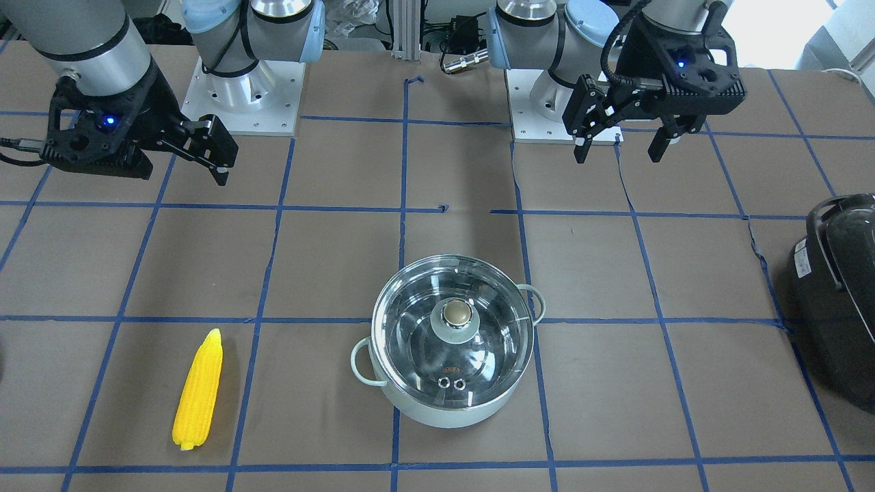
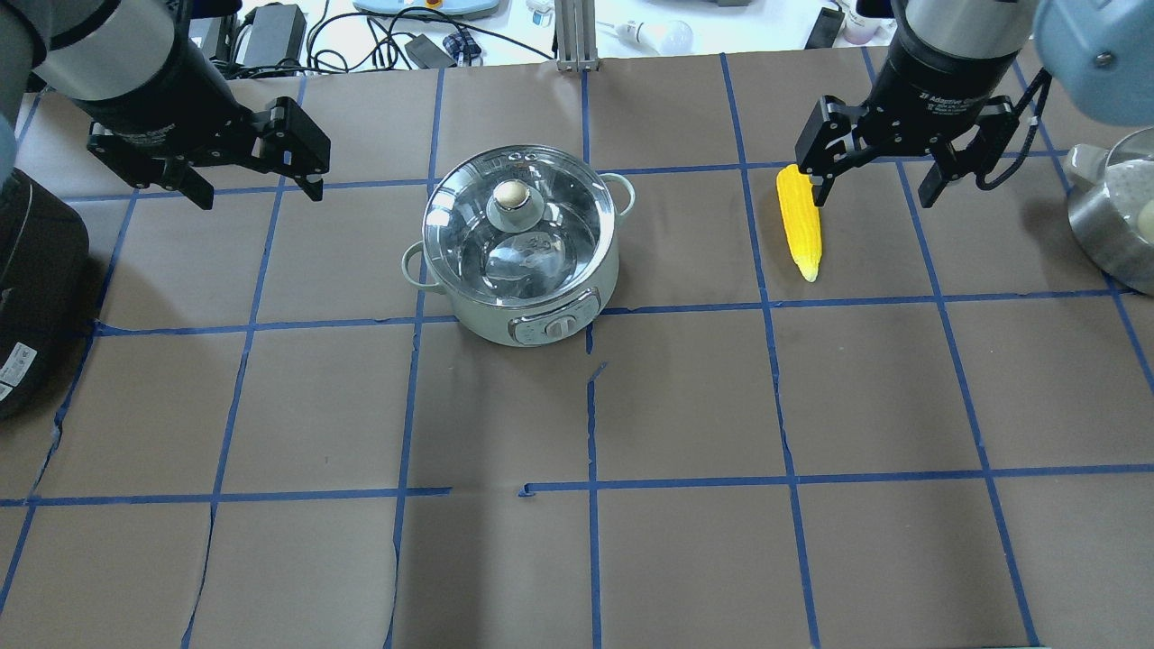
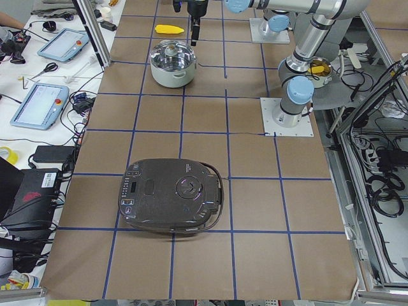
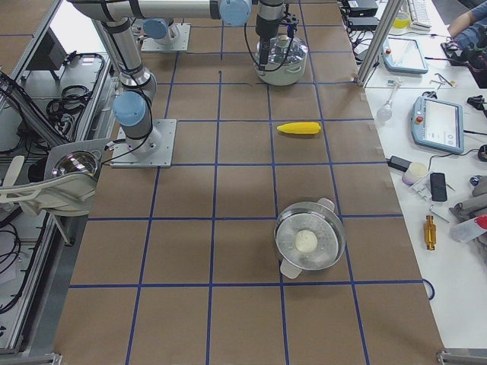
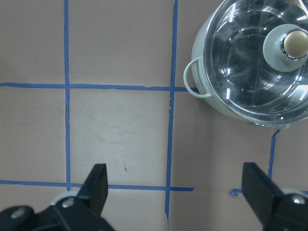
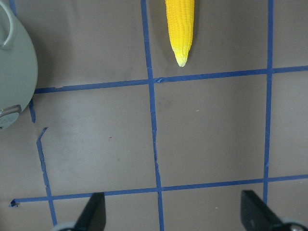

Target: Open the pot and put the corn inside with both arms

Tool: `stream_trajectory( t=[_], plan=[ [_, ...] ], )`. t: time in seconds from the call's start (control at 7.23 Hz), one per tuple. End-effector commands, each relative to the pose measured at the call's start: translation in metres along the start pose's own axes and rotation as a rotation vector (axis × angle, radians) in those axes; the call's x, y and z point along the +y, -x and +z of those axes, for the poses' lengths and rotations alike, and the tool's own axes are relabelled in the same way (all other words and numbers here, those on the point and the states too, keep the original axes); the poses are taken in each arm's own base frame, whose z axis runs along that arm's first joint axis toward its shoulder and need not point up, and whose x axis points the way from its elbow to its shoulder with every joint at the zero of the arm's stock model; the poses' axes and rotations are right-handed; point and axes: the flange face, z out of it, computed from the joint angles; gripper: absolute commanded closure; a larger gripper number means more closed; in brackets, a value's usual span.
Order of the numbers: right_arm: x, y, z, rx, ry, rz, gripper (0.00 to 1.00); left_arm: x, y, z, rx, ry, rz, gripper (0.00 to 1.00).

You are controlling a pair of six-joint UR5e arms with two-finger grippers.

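Note:
The mint-green pot (image 1: pixel 451 403) stands mid-table with its glass lid on; the beige knob (image 2: pixel 510 193) is on top. The yellow corn (image 2: pixel 799 221) lies flat on the table to the pot's right in the overhead view. My left gripper (image 2: pixel 259 194) is open and empty, hovering left of the pot; its wrist view shows the pot (image 5: pixel 211 96) ahead to the right. My right gripper (image 2: pixel 874 196) is open and empty, hovering high on my side of the corn; its wrist view shows the corn's tip (image 6: pixel 180 29) ahead.
A black appliance (image 2: pixel 32 288) sits at the table's left end. A steel pot (image 4: pixel 308 243) holding a white ball sits at the right end. The arm bases (image 1: pixel 249 96) stand at the robot's edge. Blue tape lines grid the brown table.

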Motion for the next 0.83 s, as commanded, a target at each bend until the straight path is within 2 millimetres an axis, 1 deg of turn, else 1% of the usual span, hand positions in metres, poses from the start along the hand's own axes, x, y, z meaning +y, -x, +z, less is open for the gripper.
stream_trajectory(
  t=[0.0, 0.69],
  plan=[
    [0.0002, 0.0000, 0.0016, 0.000, 0.004, -0.001, 0.00, 0.0002, 0.0000, 0.0001, 0.000, 0.001, 0.000, 0.00],
    [0.0004, -0.0007, 0.0031, 0.008, 0.007, 0.004, 0.00, 0.0003, -0.0002, 0.0002, 0.002, 0.002, -0.001, 0.00]
  ],
)
